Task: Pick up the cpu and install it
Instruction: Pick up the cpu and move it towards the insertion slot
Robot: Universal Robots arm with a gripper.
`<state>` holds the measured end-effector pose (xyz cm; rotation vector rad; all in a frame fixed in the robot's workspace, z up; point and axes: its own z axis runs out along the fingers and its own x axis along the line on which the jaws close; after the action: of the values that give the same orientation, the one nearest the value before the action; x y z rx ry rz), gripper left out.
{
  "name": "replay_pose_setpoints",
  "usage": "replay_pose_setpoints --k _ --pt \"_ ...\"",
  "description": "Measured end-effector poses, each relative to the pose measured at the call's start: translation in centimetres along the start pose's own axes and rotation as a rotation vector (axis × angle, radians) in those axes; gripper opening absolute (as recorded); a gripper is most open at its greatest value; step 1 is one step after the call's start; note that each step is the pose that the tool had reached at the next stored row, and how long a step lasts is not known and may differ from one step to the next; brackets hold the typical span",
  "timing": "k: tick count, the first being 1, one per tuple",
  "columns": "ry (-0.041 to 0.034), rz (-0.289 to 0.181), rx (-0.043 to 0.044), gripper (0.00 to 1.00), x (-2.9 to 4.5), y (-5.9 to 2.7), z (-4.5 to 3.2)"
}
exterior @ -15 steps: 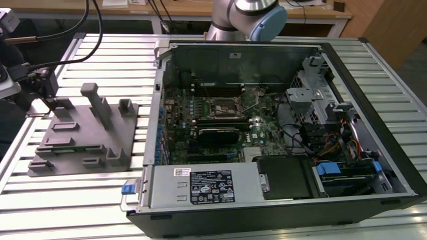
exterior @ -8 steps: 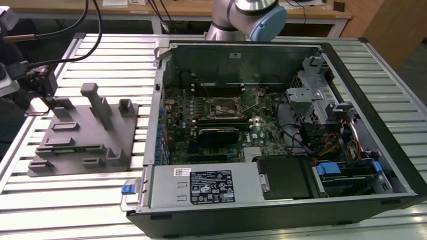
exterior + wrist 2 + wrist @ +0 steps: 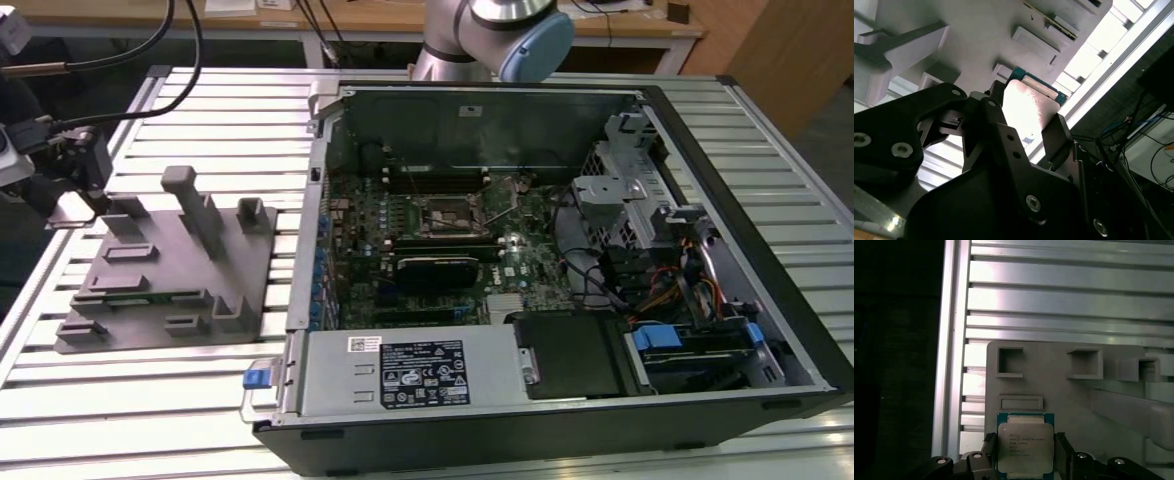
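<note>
The cpu [image 3: 1025,446], a small square chip with a silvery top plate and green rim, sits between my gripper's [image 3: 1025,456] two dark fingers [image 3: 1061,452], which press on its opposite sides. In the second wrist view the cpu [image 3: 1028,106] shines between the same fingers [image 3: 1055,136], just over the grey tray [image 3: 979,35]. Whether it still rests on the tray I cannot tell. In the exterior view my gripper [image 3: 70,190] is at the far left, by the tray's [image 3: 154,300] outer end. The dark socket frame [image 3: 447,212] lies in the open computer case.
The open computer case [image 3: 721,130] fills the exterior view's right, with drive cage and cables inside. The tray's upright posts [image 3: 198,205] stand beside my gripper. The slatted metal table [image 3: 1064,285] ends in an edge rail [image 3: 951,340] with a dark drop beyond.
</note>
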<state>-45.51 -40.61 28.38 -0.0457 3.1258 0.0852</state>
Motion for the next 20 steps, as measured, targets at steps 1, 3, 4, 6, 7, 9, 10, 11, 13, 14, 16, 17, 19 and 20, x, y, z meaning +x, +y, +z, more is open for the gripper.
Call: replay_pose_setpoints --k 1,3,4,6,7,9,10,11,13,14,16,17,19,20 --pt "0.0 0.0 0.0 0.55 0.0 0.0 -0.07" --pt "0.0 0.0 0.0 0.55 0.0 0.01 -0.23" --pt "0.0 0.0 0.0 0.55 -0.01 0.02 -0.32" --pt "0.0 0.0 0.0 0.55 -0.01 0.03 -0.54" --pt "0.0 0.0 0.0 0.55 -0.01 0.04 -0.65" --pt "0.0 0.0 0.0 0.55 -0.01 0.05 -0.87" --pt "0.0001 0.0 0.0 0.55 -0.02 0.05 -0.97" --pt "0.0001 0.0 0.0 0.55 -0.02 0.06 -1.08" --pt "0.0 0.0 0.0 0.55 -0.02 0.07 -1.27" --pt "0.0 0.0 -0.0001 0.55 -0.02 0.07 -1.37" --pt "0.0 0.0 -0.0001 0.55 -0.02 0.09 -1.56" --pt "0.0 0.0 -0.0001 0.55 -0.02 0.09 -1.67" --pt "0.0 0.0 0.0 0.55 -0.03 0.1 -1.88" --pt "0.0 0.0 -0.0001 0.55 -0.03 0.11 -1.99"
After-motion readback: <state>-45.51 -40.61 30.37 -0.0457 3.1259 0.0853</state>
